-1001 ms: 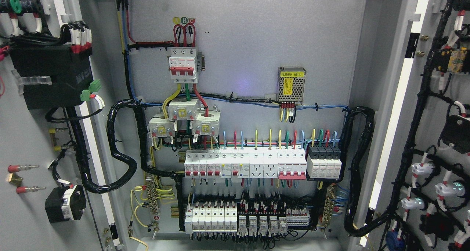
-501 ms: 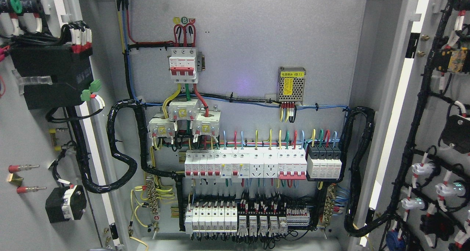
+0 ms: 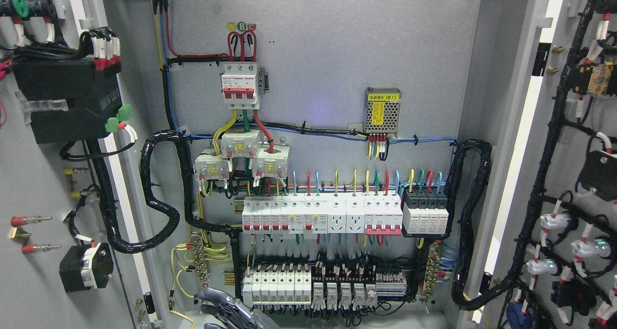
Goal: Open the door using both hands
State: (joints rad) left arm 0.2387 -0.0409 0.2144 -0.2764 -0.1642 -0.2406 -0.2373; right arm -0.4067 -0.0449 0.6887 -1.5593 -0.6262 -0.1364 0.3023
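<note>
Both doors swung wide: left door [image 3: 33,184] fills the left edge with its inner face showing, right door [image 3: 573,175] fills the right edge likewise. Cabinet backplate [image 3: 328,54] fully exposed between them. One hand [image 3: 226,309] pokes up at the bottom edge, left of centre, in front of the lower breaker row [image 3: 277,283]; touching neither door. Grey-and-black fingers partly cropped, so can't tell whether they're spread or curled, but it belongs to the right arm. Red-toggled main breaker [image 3: 239,85] upper middle, small meshed power supply [image 3: 382,110] to its right.
</note>
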